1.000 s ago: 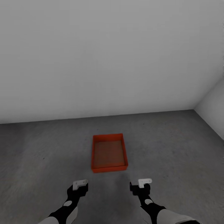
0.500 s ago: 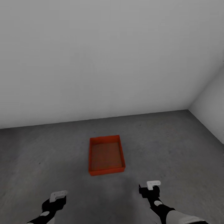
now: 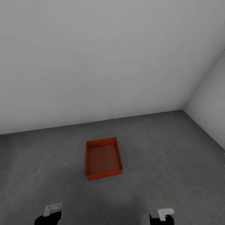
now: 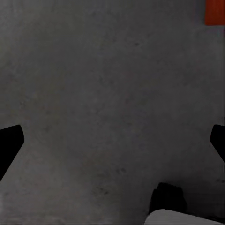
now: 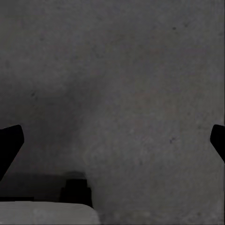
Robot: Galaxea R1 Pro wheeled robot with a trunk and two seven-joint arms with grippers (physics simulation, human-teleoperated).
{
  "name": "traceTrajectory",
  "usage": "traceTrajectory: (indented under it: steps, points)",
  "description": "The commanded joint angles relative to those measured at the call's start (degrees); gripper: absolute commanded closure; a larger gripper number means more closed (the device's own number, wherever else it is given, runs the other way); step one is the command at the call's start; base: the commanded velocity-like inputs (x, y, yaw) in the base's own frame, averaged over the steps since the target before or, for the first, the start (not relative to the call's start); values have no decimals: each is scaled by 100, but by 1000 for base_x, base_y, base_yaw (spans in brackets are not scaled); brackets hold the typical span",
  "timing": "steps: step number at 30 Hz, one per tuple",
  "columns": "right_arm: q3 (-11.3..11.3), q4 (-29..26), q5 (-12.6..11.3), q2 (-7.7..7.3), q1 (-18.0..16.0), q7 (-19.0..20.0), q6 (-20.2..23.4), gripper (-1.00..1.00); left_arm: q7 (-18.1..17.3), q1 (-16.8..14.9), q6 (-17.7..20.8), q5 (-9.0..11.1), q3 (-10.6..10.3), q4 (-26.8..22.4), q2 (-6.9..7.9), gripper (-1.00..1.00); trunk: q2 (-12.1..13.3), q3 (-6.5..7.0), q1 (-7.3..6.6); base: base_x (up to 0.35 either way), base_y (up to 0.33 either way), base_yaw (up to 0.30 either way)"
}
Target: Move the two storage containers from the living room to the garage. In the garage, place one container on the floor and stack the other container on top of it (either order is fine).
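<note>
One bin (image 3: 103, 157) is seen on the concrete floor (image 3: 175, 175) of the garage, near the white back wall (image 3: 93, 62) and well apart from the right-hand wall (image 3: 209, 103). It is set open side up, long axis running away from the robot, slightly skewed. Nothing is stacked on it yet. The left gripper (image 4: 112, 140) and right gripper (image 5: 112, 140) are held low, the bin ahead and between them, somewhat nearer the left; an orange corner is caught in the left wrist view. Both sets of fingers are spread wide over bare floor, nothing held. By the look of it, a second bin must be fetched.
</note>
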Motion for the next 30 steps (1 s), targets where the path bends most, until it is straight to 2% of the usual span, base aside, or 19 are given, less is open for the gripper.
traceTrajectory:
  steps: [1, 4, 6, 9, 14, 21, 30]
  points:
    - [56, 17, 2, -16, 65, -23, -15, -100, 12, 34, 60, 33, -40, 3, -3, -100, -3, 6, 0, 0, 0, -127]
    - [57, 22, 3, -215, 289, 109, 286, -100, -14, 283, 909, 34, -38, 4, -17, -100, -3, 30, 0, 0, 0, -128]
    - [57, 23, 0, -267, 368, 258, 550, -100, -61, 397, 1188, 34, -37, 4, -22, -100, -3, 46, 0, 0, 0, -129]
    - [57, 24, -3, -300, 565, 520, 896, -100, -140, 558, 1366, 34, -37, 5, -25, -100, -3, 71, 0, 0, 0, -129]
    - [64, 24, 1, -287, 902, 765, 1149, -100, -194, 803, 1463, 34, -37, 5, -29, -100, -3, 111, 0, 0, 0, -129]
    - [73, 26, -2, -244, 1222, 824, 1190, -100, -207, 1012, 1484, 34, -38, 5, -80, -100, -3, 168, 0, 0, 0, -129]
    - [78, 26, 1, -224, 1316, 811, 1154, -100, -208, 1048, 1484, 34, -39, 5, -154, -100, -3, 244, 0, 0, 0, -91]
